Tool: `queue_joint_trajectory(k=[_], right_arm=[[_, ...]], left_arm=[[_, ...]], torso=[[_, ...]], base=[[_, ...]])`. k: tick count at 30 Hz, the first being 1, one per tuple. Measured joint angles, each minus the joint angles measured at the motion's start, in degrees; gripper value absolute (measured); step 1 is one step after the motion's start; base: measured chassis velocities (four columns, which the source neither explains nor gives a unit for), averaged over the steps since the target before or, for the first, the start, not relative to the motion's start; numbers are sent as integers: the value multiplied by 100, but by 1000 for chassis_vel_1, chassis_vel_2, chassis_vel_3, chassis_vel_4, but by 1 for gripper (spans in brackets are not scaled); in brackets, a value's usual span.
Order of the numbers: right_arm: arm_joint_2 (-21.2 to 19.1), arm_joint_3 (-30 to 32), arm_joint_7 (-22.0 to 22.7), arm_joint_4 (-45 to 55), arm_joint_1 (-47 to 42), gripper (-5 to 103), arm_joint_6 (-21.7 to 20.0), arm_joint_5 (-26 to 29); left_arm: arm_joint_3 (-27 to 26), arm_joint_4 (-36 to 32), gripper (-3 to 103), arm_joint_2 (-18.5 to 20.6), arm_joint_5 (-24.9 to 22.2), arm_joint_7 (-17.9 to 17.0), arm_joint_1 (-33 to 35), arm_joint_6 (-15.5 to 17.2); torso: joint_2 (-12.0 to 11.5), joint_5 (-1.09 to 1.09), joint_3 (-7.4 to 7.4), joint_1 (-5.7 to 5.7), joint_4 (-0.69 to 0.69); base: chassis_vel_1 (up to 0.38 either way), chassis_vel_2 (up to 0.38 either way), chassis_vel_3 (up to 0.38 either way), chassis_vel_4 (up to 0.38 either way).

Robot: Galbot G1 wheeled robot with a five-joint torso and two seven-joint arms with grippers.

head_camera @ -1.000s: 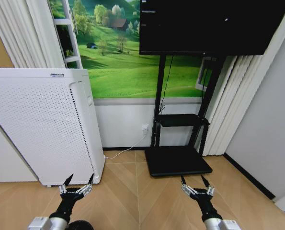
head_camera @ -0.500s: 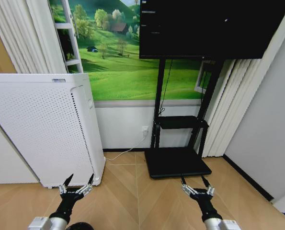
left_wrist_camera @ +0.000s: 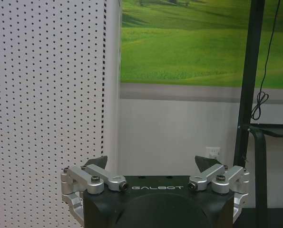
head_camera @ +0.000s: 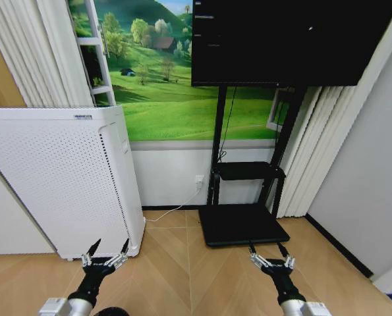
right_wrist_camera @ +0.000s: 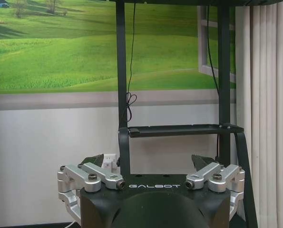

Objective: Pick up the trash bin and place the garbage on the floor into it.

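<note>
White perforated appliance (head_camera: pixel 57 178) filling the left of the frame, biggest thing in sight. Black screen (head_camera: pixel 288 36) across the upper right, up on a black stand (head_camera: pixel 245 224) whose base plate sits at centre. Green meadow picture (head_camera: pixel 163 99) on the wall between them. Wooden floor (head_camera: pixel 182 263) along the bottom.

Down low, left gripper (head_camera: pixel 110 243) at lower left, just in front of the appliance's corner, fingers spread wide, nothing between them. Right gripper (head_camera: pixel 265 245) at lower right, just short of the stand's base, equally spread and empty. Both pointing ahead at the wall.

Smallest of all: a dark rounded edge (head_camera: pixel 107 311) at the very bottom, touching the frame border beside the left arm. Possibly the trash bin, hard to say from a sliver. If so, lying behind and below the left gripper, clearly the nearer arm; upright or tipped, impossible to tell.
</note>
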Motion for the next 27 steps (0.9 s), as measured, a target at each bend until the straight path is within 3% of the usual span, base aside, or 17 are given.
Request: queue_joint_trajectory(k=[27], right_arm=[[0, 0, 0, 0, 0, 100, 0, 0]], left_arm=[[0, 0, 100, 0, 0, 0, 0, 0]], torso=[[647, 0, 399, 249, 0]], base=[[0, 0, 0, 0]])
